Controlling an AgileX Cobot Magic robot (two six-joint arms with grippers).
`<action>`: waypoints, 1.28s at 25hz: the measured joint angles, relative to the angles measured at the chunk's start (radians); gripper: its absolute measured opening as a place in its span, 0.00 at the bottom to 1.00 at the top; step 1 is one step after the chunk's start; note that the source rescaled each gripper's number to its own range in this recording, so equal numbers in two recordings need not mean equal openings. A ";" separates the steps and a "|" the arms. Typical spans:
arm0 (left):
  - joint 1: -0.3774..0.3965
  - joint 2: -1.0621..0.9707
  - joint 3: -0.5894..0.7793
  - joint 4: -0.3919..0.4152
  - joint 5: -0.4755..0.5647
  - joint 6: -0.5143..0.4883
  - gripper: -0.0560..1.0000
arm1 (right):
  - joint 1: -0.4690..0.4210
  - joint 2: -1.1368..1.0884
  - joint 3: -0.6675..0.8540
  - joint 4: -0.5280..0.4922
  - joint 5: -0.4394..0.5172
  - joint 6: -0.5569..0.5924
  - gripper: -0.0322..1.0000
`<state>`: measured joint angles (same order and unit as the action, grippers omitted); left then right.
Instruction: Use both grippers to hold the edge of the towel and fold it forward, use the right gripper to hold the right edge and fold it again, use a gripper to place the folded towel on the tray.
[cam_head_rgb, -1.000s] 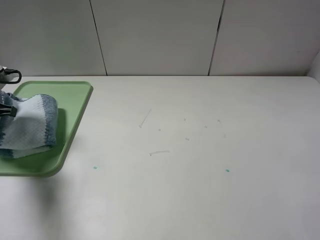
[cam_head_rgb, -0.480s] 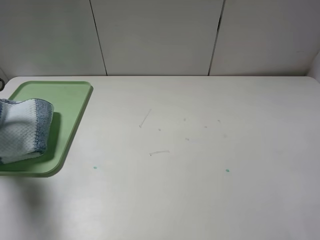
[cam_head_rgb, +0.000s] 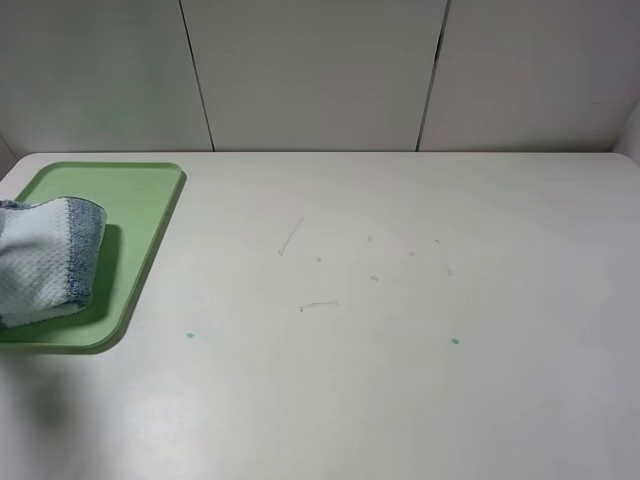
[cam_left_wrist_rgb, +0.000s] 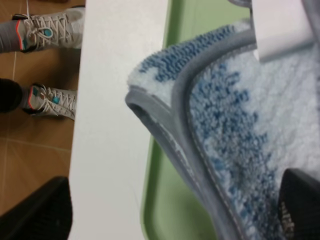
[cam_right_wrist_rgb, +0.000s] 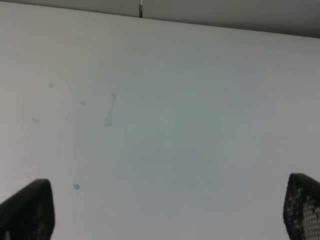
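Observation:
The folded towel (cam_head_rgb: 45, 262), white and blue-grey striped, lies on the left part of the light-green tray (cam_head_rgb: 135, 200) at the table's far left. In the left wrist view the towel (cam_left_wrist_rgb: 240, 125) fills the right part of the frame over the tray (cam_left_wrist_rgb: 200, 20). Its grey hem (cam_left_wrist_rgb: 180, 100) shows, and one corner reaches over the tray's rim. My left gripper (cam_left_wrist_rgb: 167, 215) is open just above it, with black fingertips (cam_left_wrist_rgb: 37, 212) far apart at the frame's sides. My right gripper (cam_right_wrist_rgb: 162, 210) is open and empty over bare table. Neither gripper shows in the exterior view.
The white table (cam_head_rgb: 400, 300) has small scuffs and two green dots (cam_head_rgb: 455, 341). A panelled wall (cam_head_rgb: 320, 70) stands behind it. The left wrist view shows the table's edge (cam_left_wrist_rgb: 80, 125), with brown floor and a person's shoes (cam_left_wrist_rgb: 47, 30) beyond.
My left gripper, at the towel on the frame's left edge a second ago, has let go and left the exterior view. The towel has shifted left and settled on the tray.

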<state>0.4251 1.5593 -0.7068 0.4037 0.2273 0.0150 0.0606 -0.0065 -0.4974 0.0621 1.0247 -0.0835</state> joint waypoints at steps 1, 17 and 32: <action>0.000 -0.011 0.000 -0.001 0.000 0.000 0.85 | 0.000 0.000 0.000 0.000 0.000 0.000 1.00; 0.000 -0.325 0.000 -0.065 0.116 0.001 0.87 | 0.000 0.000 0.000 0.000 0.000 0.000 1.00; -0.012 -0.655 0.001 -0.363 0.314 0.077 0.87 | 0.000 0.000 0.000 0.000 0.000 0.000 1.00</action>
<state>0.4131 0.9042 -0.7060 0.0411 0.5418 0.0924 0.0606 -0.0065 -0.4974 0.0621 1.0247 -0.0835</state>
